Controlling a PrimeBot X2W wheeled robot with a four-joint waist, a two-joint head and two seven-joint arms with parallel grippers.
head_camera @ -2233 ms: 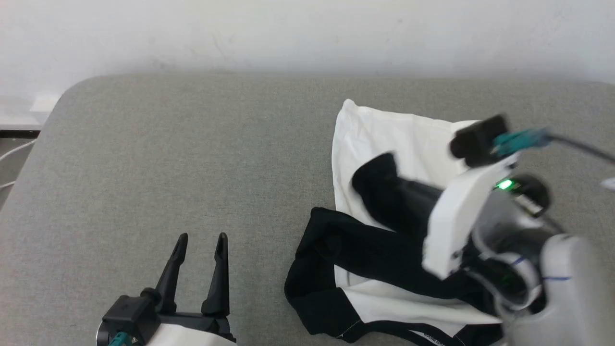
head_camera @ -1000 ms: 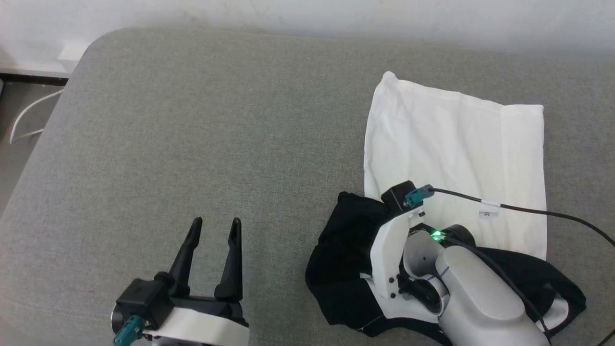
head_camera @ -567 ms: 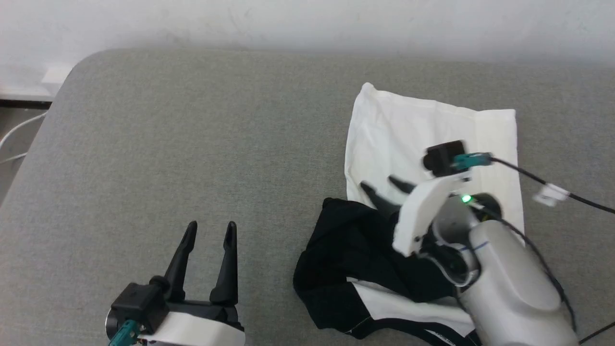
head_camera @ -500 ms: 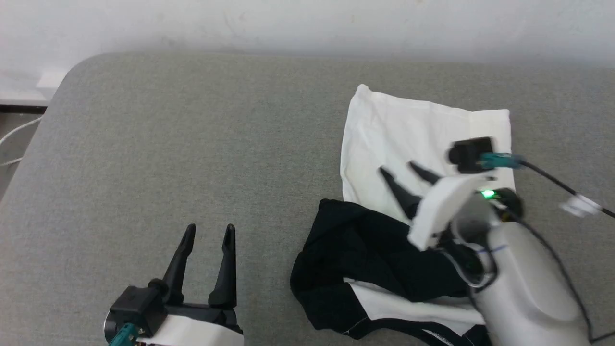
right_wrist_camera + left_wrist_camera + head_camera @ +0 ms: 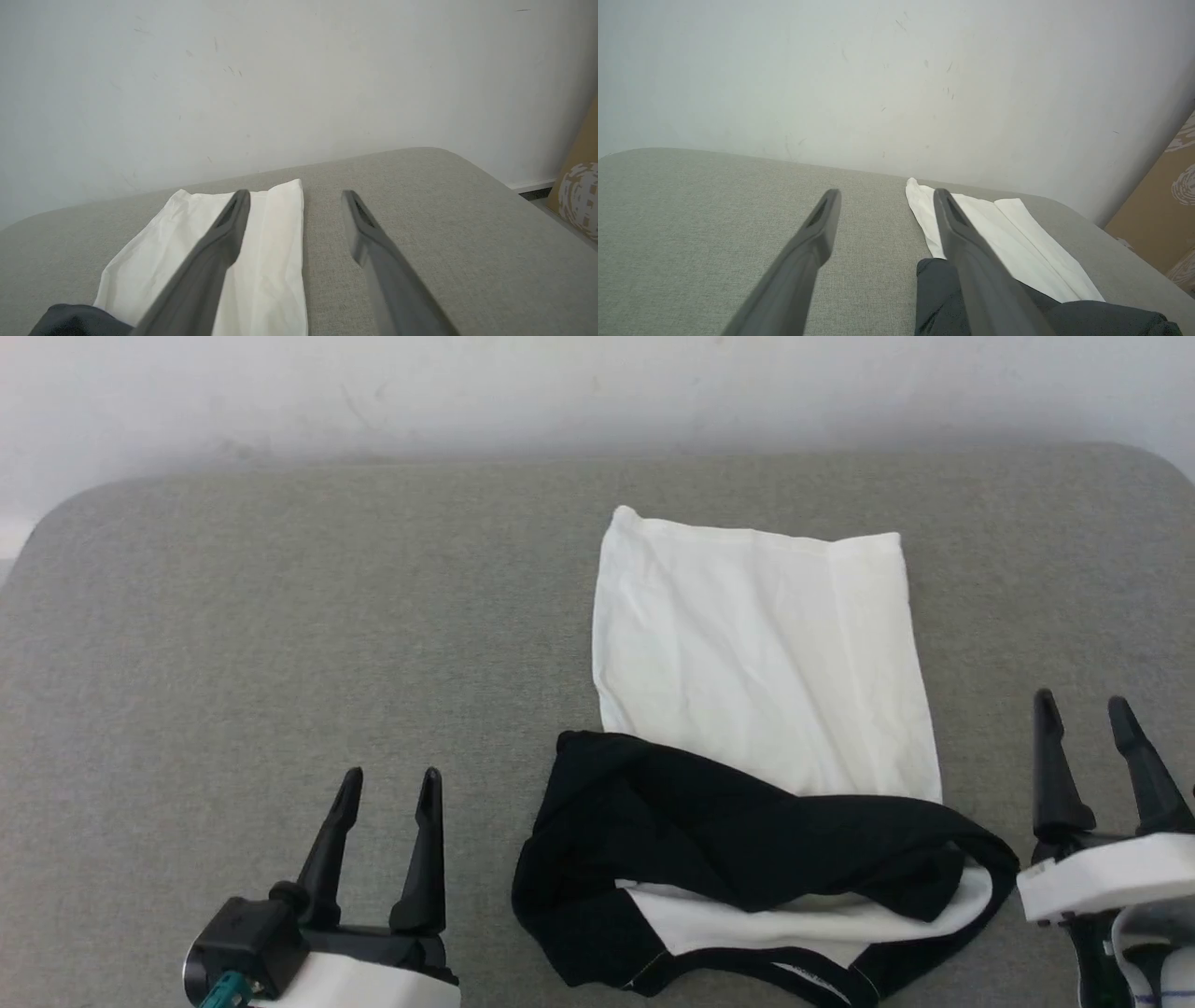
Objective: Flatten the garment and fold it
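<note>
The head camera looks steeply down on the garment (image 5: 761, 644) from above its near edge; the left wrist camera sits low, left of the garment, facing the wall (image 5: 896, 70) beyond it; the right wrist camera does likewise from its right; all share its white panel.

One garment (image 5: 761, 653), two hands, left hand (image 5: 392, 777) and right hand (image 5: 1081, 700)

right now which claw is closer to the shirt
Right, narrowly. The right claw sits just right of the shirt, beside its black fold. The left claw stands off the shirt's left side, across a wider strip of bare cushion.
</note>
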